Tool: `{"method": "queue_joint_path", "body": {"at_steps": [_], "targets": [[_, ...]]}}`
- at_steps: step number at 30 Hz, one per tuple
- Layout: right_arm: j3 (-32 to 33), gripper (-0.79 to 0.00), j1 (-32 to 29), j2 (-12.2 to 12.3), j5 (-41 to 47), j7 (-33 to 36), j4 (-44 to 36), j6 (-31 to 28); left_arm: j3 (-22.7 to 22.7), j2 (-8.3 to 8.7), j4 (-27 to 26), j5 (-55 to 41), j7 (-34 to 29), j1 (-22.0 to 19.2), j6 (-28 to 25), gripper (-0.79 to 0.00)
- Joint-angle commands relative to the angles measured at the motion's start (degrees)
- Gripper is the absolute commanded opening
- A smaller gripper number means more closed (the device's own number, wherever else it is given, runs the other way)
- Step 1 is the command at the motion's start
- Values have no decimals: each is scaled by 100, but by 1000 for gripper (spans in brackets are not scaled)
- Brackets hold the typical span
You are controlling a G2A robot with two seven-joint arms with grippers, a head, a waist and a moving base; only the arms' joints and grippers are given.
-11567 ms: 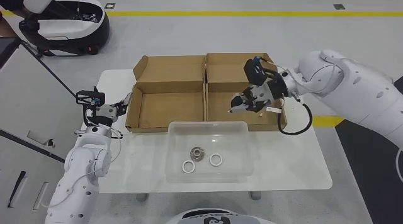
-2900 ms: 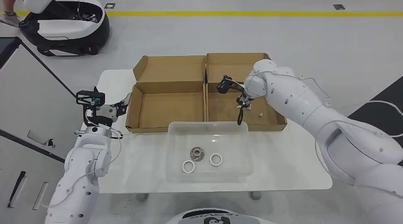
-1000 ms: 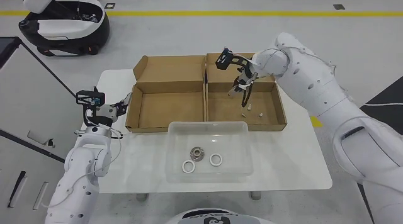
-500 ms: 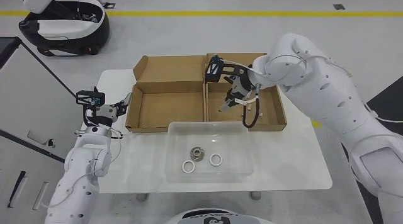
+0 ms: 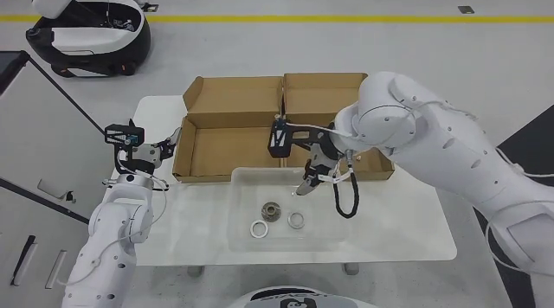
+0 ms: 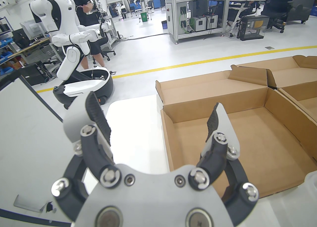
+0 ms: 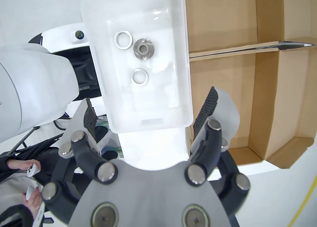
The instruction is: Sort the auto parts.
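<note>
A clear plastic bin (image 5: 329, 221) holds a metal flanged hub (image 5: 272, 212) and two white rings (image 5: 258, 229) (image 5: 296, 220). My right gripper (image 5: 305, 185) hangs open and empty above the bin's far edge, close to the right cardboard box (image 5: 333, 92). In the right wrist view its fingers (image 7: 208, 106) frame the bin (image 7: 184, 39), with the hub (image 7: 144, 49) and both rings (image 7: 123, 39) (image 7: 140, 77) lying farther off. My left gripper (image 5: 169, 146) is open at the table's left side, beside the left cardboard box (image 5: 229, 148); its own view shows that box (image 6: 235, 138) just past the gripper (image 6: 156, 121).
The two open cardboard boxes stand side by side behind the bin, lids folded back. The left box floor (image 7: 223, 15) is bare. White tabletop (image 5: 407, 221) lies free to the right of the bin. Another robot's base (image 5: 95, 40) stands on the floor at far left.
My right arm has swung from over the right box toward me and left, bringing its open gripper over the bin's far edge. The left arm has not moved.
</note>
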Motion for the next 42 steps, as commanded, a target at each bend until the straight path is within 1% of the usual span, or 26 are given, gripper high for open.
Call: {"method": "queue_joint_path", "body": {"at_steps": [1, 9, 11, 15, 21, 25, 30, 33, 35, 36, 37, 38, 42], "targets": [[3, 0, -2, -1, -2, -1, 2, -1, 0, 0, 0, 0, 0, 0, 0, 0], [3, 0, -2, -1, -2, -1, 2, -1, 0, 0, 0, 0, 0, 0, 0, 0], [-108, 0, -103, -14, -202, -114, -3, 28, 0, 0, 0, 0, 0, 0, 0, 0], [-362, 0, -69, -99, -513, -40, 89, 300, 0, 0, 0, 0, 0, 0, 0, 0], [-878, 0, 176, -363, -619, 240, 317, 645, 0, 0, 0, 0, 0, 0, 0, 0], [-1323, 0, 367, -586, -673, 241, 609, 827, 0, 0, 0, 0, 0, 0, 0, 0], [-1663, 0, 492, -846, -477, 241, 932, 806, 0, 0, 0, 0, 0, 0, 0, 0], [-1769, -129, 524, -965, -400, 241, 1087, 770, 0, 0, 0, 0, 0, 0, 0, 0], [-1828, -188, 516, -1025, -375, 232, 1184, 728, 0, 0, 0, 0, 0, 0, 0, 0], [-1851, -200, 508, -1049, -378, 223, 1235, 711, 0, 0, 0, 0, 0, 0, 0, 0], [-1866, -240, 490, -1058, -398, 205, 1382, 643, 0, 0, 0, 0, 0, 0, 0, 0], [-1871, -305, 467, -1067, -380, 174, 1482, 554, 0, 0, 0, 0, 0, 0, 0, 0], [-1902, -360, 391, -1091, -369, 182, 1621, 452, 0, 0, 0, 0, 0, 0, 0, 0]]}}
